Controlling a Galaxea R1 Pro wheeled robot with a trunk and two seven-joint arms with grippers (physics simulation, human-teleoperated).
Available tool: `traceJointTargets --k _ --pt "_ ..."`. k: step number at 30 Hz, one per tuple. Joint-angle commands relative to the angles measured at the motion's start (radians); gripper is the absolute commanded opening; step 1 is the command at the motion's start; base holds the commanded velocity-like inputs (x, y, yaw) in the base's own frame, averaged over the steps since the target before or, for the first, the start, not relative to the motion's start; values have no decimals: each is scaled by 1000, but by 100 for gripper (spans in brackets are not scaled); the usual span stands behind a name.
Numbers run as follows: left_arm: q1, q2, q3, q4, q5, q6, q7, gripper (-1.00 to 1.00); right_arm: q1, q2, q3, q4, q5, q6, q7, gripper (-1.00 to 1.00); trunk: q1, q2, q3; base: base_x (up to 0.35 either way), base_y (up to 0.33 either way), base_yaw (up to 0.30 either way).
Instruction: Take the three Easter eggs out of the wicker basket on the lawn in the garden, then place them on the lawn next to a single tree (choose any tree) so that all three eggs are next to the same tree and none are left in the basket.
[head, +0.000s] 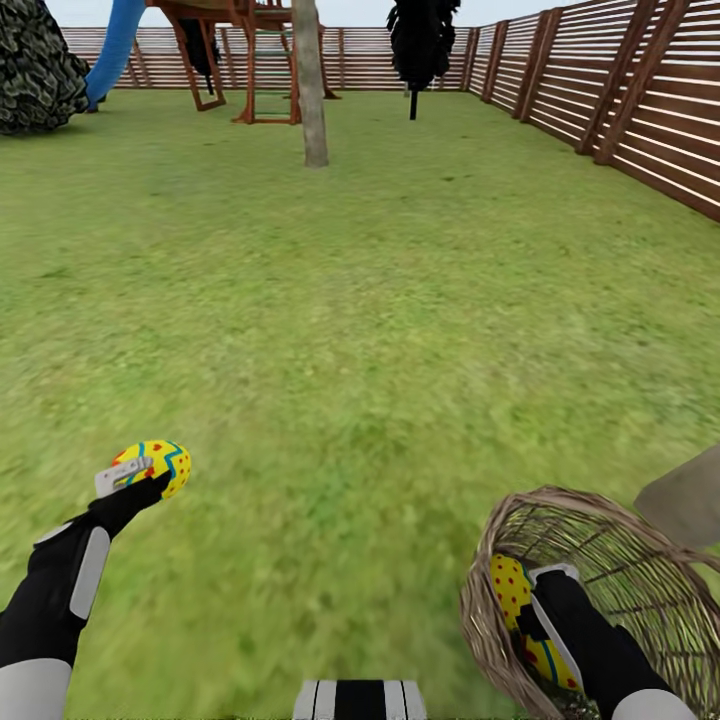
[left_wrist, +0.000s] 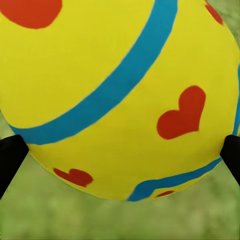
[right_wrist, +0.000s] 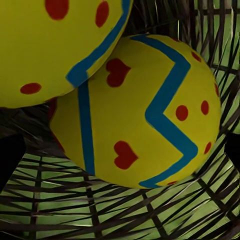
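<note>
Green, mottled grass of the lawn (head: 380, 330) spreads ahead of you to a dark brown slatted wooden fence (head: 640, 110). Your left gripper (head: 150, 475) is clamped on a yellow Easter egg with blue zigzag bands and red dots (head: 160, 465), held above the grass at the near left; in the left wrist view that held egg (left_wrist: 120, 95) sits between the two black fingertips (left_wrist: 10, 157). Your right gripper (head: 545, 590) reaches down into the brown, loosely woven round wicker basket (head: 500, 540) at the near right. I cannot tell how its jaws stand. Just ahead of it in the right wrist view lie two more yellow eggs, one egg in the middle (right_wrist: 140, 110) and another egg (right_wrist: 55, 45) overlapping it, both resting on the basket's weave. Farther out, a slim pale grey-tan tree trunk (head: 310, 90) rises from the lawn, with a wooden playset (head: 250, 60) and its blue slide (head: 112, 50) behind it, and a narrow black columnar tree (head: 420, 40) by the fence.
</note>
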Motion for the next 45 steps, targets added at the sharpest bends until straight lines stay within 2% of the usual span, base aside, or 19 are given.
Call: traceJointTargets --k 1,19,26,34,41,42,45 --pt "-1 0 2 -3 5 7 -4 -100 0 -1 4 -1 2 5 -1 100 0 -1 -5 0 0 0" --pt "-1 -2 11 -41 6 9 -6 -100 0 -8 -3 -35 14 5 0 100 8 -5 -74 0 0 0" --pt "-1 -6 10 -40 6 7 -6 -100 0 -31 -5 -43 12 5 -1 100 11 -6 -101 0 0 0" --pt "-1 -3 10 -40 6 7 -8 -100 0 -35 -5 -55 13 5 -1 100 15 -8 -132 0 0 0" --pt "-1 -5 8 -32 5 3 -8 -100 -1 -35 -5 -55 12 5 -1 100 15 -8 -132 0 0 0" --pt "-1 -5 8 -32 5 3 -8 -100 -1 -36 -4 -58 12 4 -1 -100 15 -8 -133 0 0 0" --pt "-1 -5 10 -39 5 5 -8 -100 -1 -35 -2 -77 11 5 -1 -100 15 -8 -133 0 0 0"
